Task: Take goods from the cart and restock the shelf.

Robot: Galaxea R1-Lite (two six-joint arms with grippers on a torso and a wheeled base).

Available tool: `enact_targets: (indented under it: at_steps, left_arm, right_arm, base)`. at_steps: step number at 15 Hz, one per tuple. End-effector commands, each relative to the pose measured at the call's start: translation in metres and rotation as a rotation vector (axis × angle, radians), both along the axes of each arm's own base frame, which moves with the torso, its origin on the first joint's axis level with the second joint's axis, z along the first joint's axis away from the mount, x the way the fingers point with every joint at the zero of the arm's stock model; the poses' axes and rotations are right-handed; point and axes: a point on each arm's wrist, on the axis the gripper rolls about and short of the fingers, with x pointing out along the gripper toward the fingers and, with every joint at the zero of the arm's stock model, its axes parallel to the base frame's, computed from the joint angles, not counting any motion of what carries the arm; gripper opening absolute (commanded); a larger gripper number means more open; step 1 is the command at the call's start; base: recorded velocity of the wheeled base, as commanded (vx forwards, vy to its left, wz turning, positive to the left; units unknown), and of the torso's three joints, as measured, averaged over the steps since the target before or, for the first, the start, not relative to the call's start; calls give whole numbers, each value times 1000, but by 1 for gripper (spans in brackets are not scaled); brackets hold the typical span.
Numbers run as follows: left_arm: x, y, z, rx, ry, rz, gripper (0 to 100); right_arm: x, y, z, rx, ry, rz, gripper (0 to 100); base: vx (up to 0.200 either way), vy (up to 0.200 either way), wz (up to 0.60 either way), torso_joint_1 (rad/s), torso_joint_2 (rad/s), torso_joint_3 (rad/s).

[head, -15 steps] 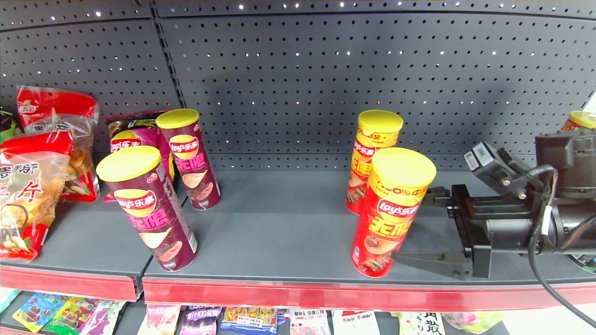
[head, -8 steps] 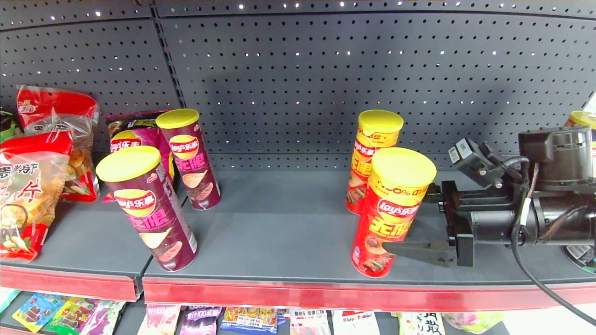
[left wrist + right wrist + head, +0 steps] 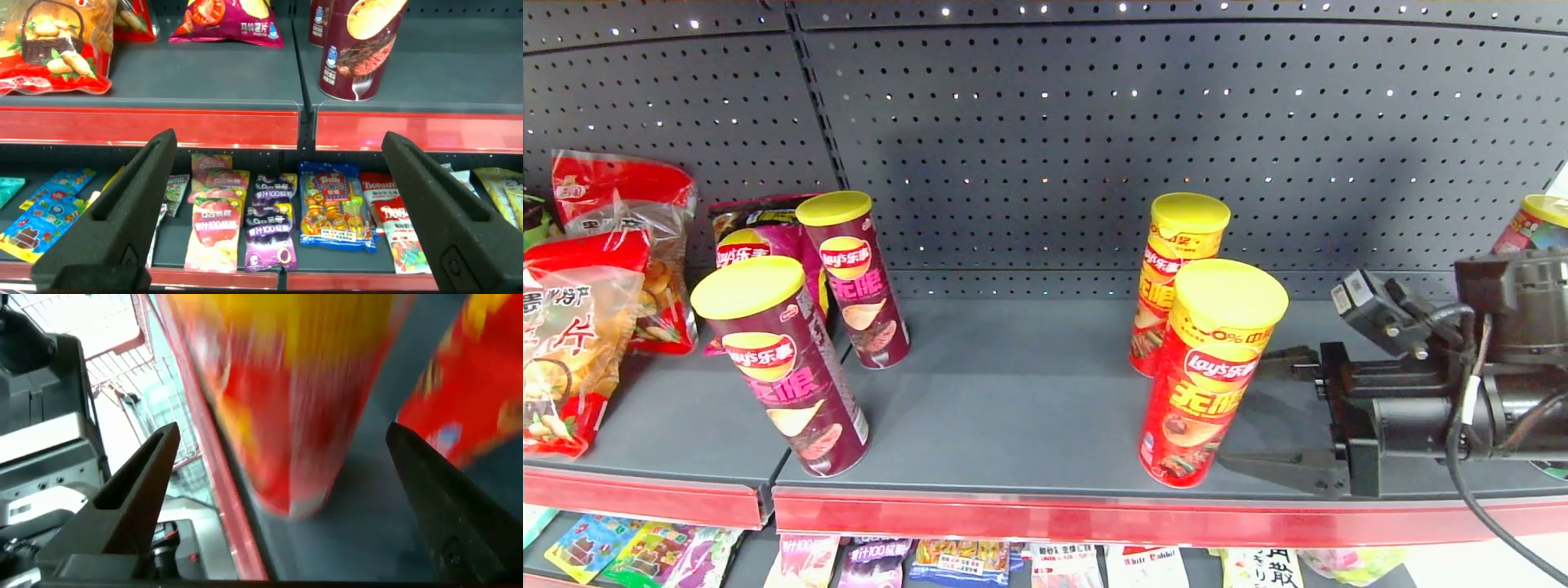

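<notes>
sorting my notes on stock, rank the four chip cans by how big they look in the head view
1. Front red can and front purple can: look alike, so not ranked against each other.
2. Rear purple can and rear red can: smaller and alike. They stand farther from the camera, so true sizes may match.

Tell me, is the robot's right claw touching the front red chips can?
Apart. The right wrist view shows the right gripper open around the front red can, with a gap showing between finger and can on both sides.
</notes>
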Motion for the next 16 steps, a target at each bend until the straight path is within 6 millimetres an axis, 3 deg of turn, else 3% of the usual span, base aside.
enact_targets:
  at_steps: [1, 3, 4, 5, 8, 10, 16]
  left_arm:
    - [0, 0, 0, -1, 1, 0, 100]
    - [0, 0, 0, -1, 1, 0, 100]
    - [0, 0, 0, -1, 1, 0, 100]
    - [0, 0, 0, -1, 1, 0, 100]
    - [0, 0, 0, -1, 1, 0, 100]
    - [0, 0, 0, -1, 1, 0, 100]
    - [0, 0, 0, -1, 1, 0, 100]
  right_arm:
    - [-24, -20, 0, 8, -16, -53, 100]
    - [-36, -28, -4, 7, -12, -80, 100]
    - [-59, -39, -15, 2, 15, -122, 100]
    - [-64, -44, -19, -2, 25, -151, 100]
    - [-62, -53, -22, -75, 19, -325, 100]
    - [-58, -56, -27, -205, 23, -577, 100]
    - [-31, -36, -27, -225, 105, -755, 100]
  base:
    - [0, 0, 0, 0, 0, 0]
    - [0, 0, 0, 0, 0, 0]
    - [0, 0, 0, 0, 0, 0]
    - [0, 0, 0, 0, 0, 0]
    - [0, 0, 0, 0, 0, 0]
    - [0, 0, 0, 0, 0, 0]
    - [0, 0, 0, 0, 0, 0]
